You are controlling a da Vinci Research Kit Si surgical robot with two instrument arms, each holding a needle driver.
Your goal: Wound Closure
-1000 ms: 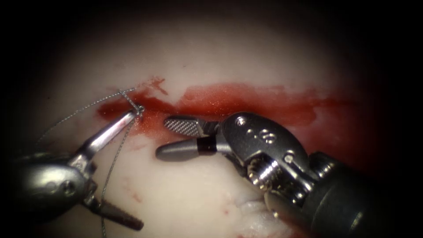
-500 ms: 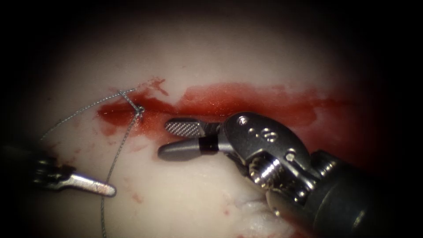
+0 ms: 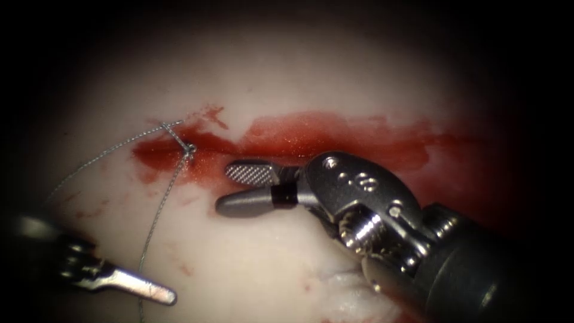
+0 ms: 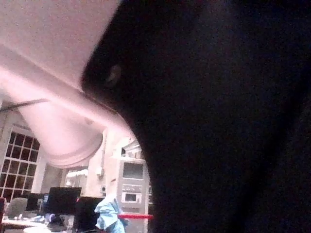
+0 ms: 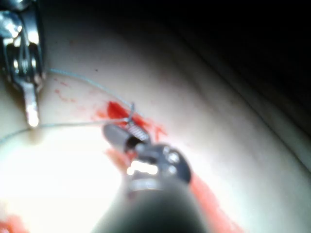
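A knot [image 3: 188,148] of grey thread [image 3: 156,215] sits at the left end of the cut [image 3: 335,137] in the tissue [image 3: 251,263]. One strand runs off to the left, the other down toward the near edge. My right tool [image 3: 222,188] lies just right of the knot, below the cut, with its jaws open and holding nothing. My left tool [image 3: 170,295] is low on the left, its tip across the strand that runs down, shut and holding nothing. In the right wrist view the right tool [image 5: 116,133] points at the knot [image 5: 130,116], and the left tool [image 5: 32,116] hangs beside a strand [image 5: 73,124]. I cannot tell where the needle is.
Red fluid [image 3: 359,143] spreads along the cut and smears the tissue below the knot. The right tool's wrist and shaft [image 3: 418,251] cover the lower right of the tissue. A pale ragged patch [image 3: 347,293] lies near the front edge.
My left tool has let go at the knot and drawn back down and to the left, its jaws closing. The right tool and the knot have stayed put.
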